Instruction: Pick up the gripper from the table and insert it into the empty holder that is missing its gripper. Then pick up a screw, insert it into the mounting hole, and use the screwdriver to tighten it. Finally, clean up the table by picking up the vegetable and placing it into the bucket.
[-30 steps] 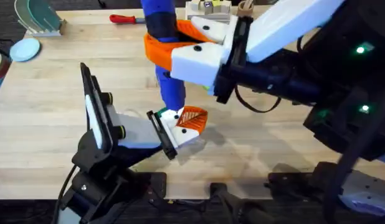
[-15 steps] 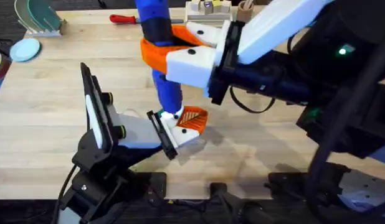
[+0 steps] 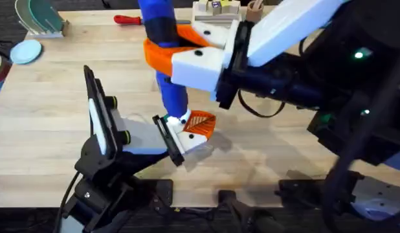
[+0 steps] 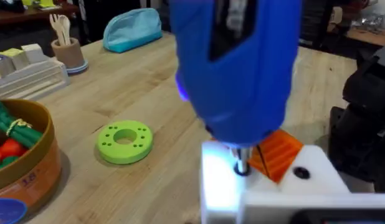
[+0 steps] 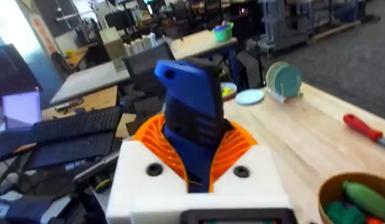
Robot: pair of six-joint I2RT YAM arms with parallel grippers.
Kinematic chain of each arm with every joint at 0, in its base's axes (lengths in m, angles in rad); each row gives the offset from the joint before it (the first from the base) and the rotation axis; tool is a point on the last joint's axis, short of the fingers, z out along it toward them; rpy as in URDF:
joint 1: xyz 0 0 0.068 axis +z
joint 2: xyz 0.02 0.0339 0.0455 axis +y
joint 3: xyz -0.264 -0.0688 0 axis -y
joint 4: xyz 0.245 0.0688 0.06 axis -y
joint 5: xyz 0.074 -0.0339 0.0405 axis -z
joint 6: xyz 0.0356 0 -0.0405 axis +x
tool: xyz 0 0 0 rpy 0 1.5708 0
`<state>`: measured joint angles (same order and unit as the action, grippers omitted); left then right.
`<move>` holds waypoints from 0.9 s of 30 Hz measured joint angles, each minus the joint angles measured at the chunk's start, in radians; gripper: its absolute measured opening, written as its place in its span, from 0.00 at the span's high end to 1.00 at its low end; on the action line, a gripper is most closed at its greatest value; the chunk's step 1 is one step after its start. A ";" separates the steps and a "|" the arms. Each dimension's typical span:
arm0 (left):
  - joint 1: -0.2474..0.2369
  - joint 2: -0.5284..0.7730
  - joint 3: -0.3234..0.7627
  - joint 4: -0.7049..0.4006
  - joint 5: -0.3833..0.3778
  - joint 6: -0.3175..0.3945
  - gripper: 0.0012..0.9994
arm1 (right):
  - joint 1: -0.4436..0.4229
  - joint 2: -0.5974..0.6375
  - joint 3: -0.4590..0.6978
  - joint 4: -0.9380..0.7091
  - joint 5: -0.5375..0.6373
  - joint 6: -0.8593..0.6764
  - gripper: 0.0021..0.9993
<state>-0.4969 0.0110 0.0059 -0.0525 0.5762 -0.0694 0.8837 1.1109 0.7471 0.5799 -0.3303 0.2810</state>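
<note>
I am clamping the screwdriver (image 3: 166,58) in my right gripper (image 3: 187,55), bit pressing into the holder (image 3: 180,137) at six o'clock of it; next, keeping it plumb. Left gripper: under the screwdriver bit.

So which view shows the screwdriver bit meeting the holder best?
Left wrist: the screwdriver bit touches the white holder. Overhead shows the blue body over the holder; right wrist shows its top in the right gripper.
</note>
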 joint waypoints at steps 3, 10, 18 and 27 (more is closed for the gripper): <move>0.000 0.000 0.000 0.000 0.000 0.000 0.98 | 0.000 -0.004 0.000 0.018 -0.001 0.000 0.88; 0.000 0.000 0.000 0.000 0.000 0.000 0.98 | 0.000 -0.019 0.000 -0.001 -0.019 -0.019 0.88; 0.000 0.000 0.000 0.000 0.000 0.000 0.98 | 0.000 -0.108 -0.075 0.081 -0.021 -0.100 0.88; 0.000 0.000 0.000 0.000 0.000 0.000 0.98 | 0.000 -0.095 -0.130 0.178 -0.014 -0.118 0.89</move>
<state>-0.4969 0.0113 0.0059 -0.0525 0.5762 -0.0692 0.8833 1.0157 0.6174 0.7576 -0.3443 0.1631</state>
